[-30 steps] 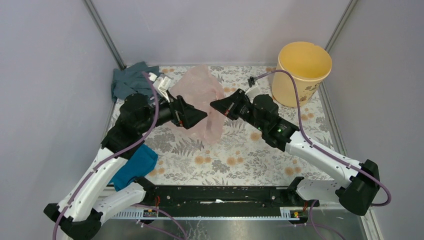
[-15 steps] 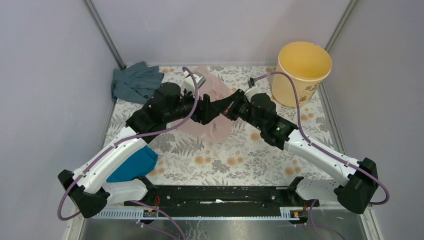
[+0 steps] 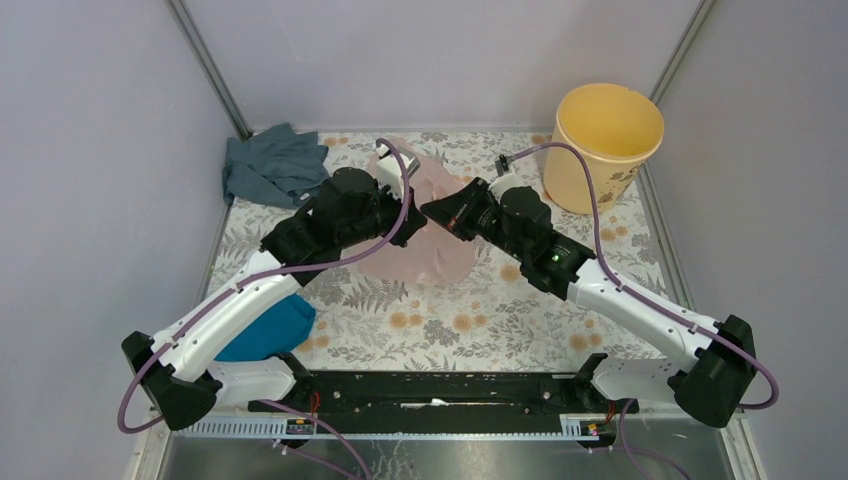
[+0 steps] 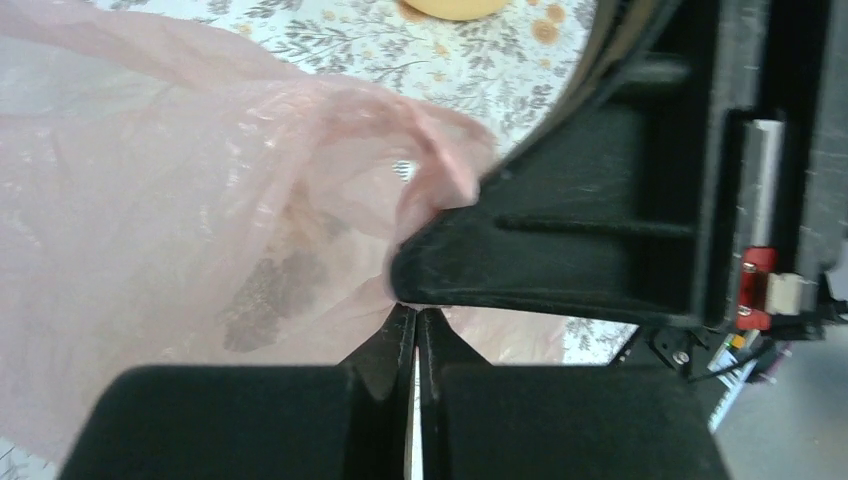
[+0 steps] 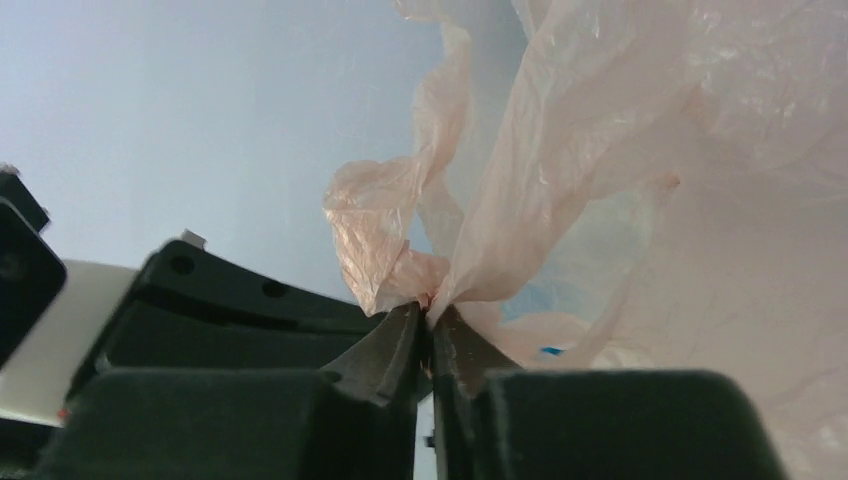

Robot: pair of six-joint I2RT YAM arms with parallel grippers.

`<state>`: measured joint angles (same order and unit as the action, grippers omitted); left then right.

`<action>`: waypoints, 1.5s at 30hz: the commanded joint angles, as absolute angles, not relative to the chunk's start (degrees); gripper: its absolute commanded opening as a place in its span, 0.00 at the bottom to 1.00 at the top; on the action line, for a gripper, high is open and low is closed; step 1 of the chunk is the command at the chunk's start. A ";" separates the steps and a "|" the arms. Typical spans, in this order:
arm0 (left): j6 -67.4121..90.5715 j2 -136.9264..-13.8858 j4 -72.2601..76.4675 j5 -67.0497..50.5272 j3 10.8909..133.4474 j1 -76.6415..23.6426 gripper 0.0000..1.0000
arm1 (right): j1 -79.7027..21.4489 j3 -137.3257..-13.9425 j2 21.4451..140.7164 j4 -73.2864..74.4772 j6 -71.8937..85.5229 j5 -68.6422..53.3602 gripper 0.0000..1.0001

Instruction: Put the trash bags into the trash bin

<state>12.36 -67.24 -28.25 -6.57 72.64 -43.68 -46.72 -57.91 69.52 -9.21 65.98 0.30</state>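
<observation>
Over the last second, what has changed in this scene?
The left arm swung in from the left toward the middle. The left gripper went from open to shut right beside the right gripper; whether it pinches the pink bag is unclear. The bag shifted to the right. Unchanged: the right gripper shut on the bag, the yellow bin, the grey-blue cloth, the teal cloth.

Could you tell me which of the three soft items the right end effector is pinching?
The translucent pink plastic bag at the centre, bunched in the right end effector; the grey-blue cloth and teal cloth lie off at the left.
</observation>
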 commanded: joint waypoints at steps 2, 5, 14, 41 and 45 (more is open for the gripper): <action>10.79 -66.27 -24.89 2.09 72.20 -42.96 0.00 | -47.34 -60.90 65.24 -1.12 53.37 7.08 0.42; 10.17 -65.57 -24.71 3.21 71.12 -42.96 0.00 | -47.34 -62.83 63.01 7.43 41.42 12.61 0.65; 8.11 -62.73 -22.72 5.88 66.42 -42.97 0.00 | -47.01 -63.72 57.62 20.01 9.53 54.07 0.92; 10.46 -60.99 -19.04 0.26 61.41 -42.91 0.00 | -14.67 -122.49 114.43 51.25 -13.15 36.42 0.93; 10.28 -60.96 -19.21 -1.38 61.62 -42.86 0.00 | -14.25 -120.87 114.63 49.21 -13.29 36.48 0.80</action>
<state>10.00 -61.95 -22.17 1.26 61.34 -43.05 -14.61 -121.43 114.76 49.91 -11.62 35.31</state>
